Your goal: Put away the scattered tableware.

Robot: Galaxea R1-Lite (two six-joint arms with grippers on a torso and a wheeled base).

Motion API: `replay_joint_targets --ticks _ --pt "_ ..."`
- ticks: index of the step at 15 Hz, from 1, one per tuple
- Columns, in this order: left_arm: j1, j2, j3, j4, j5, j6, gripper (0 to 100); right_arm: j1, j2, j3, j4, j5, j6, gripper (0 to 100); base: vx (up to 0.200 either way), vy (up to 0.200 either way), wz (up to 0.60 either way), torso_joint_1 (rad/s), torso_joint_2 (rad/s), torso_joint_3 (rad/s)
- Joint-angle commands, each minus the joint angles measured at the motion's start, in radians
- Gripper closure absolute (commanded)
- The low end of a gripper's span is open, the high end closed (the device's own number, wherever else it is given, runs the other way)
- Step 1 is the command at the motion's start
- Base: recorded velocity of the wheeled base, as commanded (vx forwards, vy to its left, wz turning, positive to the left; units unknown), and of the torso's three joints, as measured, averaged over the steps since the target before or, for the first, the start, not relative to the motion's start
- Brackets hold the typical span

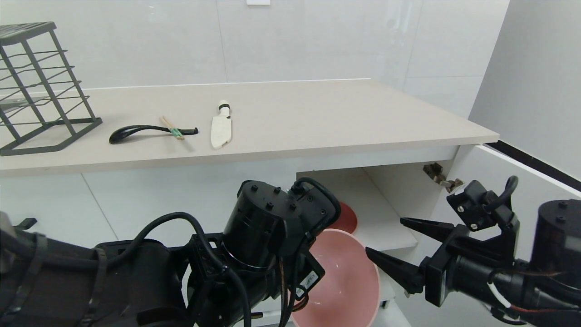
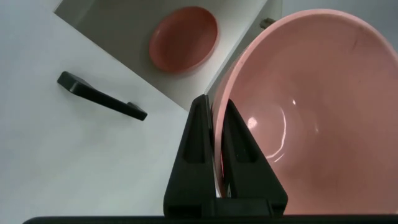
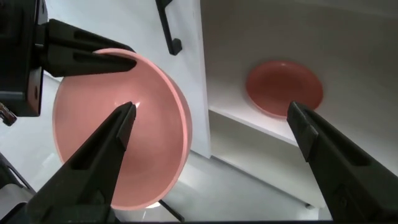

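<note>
Pink bowl [image 1: 346, 281]: deep and round with a thin rim, pale pink all over. The inside is smooth and glossy, with small light reflections near the bottom. It is held off the ground, tipped on its side with the opening facing the head camera, low in front of the open cupboard [image 1: 381, 190] under the surface [image 1: 317, 113].

Left gripper [image 2: 211, 102]: jaws pressed on the bowl's rim, one inside the wall and one outside.

Right gripper [image 1: 384, 235]: jaws spread wide, nothing between them. It sits just right of the bowl, pointing at the opening, apart from it.

Red dish [image 1: 348, 217]: small and shallow, a darker red than the bowl, lying flat on the cupboard shelf [image 1: 390, 227] beyond the bowl.

On the surface, far left: a wire rack [image 1: 41, 86]. Right of it is a black spoon [image 1: 136, 131] with chopsticks [image 1: 171, 128] lying across its handle. A cream knife [image 1: 221, 127] lies just right of these, apart from them.

Cupboard door [image 1: 499, 181]: swung open at right.
</note>
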Motion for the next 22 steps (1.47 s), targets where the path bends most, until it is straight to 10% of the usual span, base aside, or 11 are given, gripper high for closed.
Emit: replay_joint_targets --ticks 1,17,18,22 --pt "0.0 0.001 0.0 -0.004 0.0 0.001 100 -0.001 0.018 0.005 0.0 0.0 0.0 0 0.0 0.0 0.0 0.0 0.0 0.0" --pt "0.0 0.038 -0.003 -0.046 0.0 0.009 100 0.007 0.323 0.005 -0.08 0.0 0.004 0 0.0 0.0 0.0 0.0 0.0 0.0" --pt "0.0 0.04 -0.003 -0.046 0.0 0.009 100 0.009 0.323 0.003 -0.08 0.0 0.003 100 0.0 0.0 0.0 0.0 0.0 0.0" --pt "-0.003 0.06 -0.003 -0.047 0.0 0.009 100 0.016 0.323 0.003 -0.104 0.002 0.004 100 0.0 0.0 0.0 0.0 0.0 0.0"
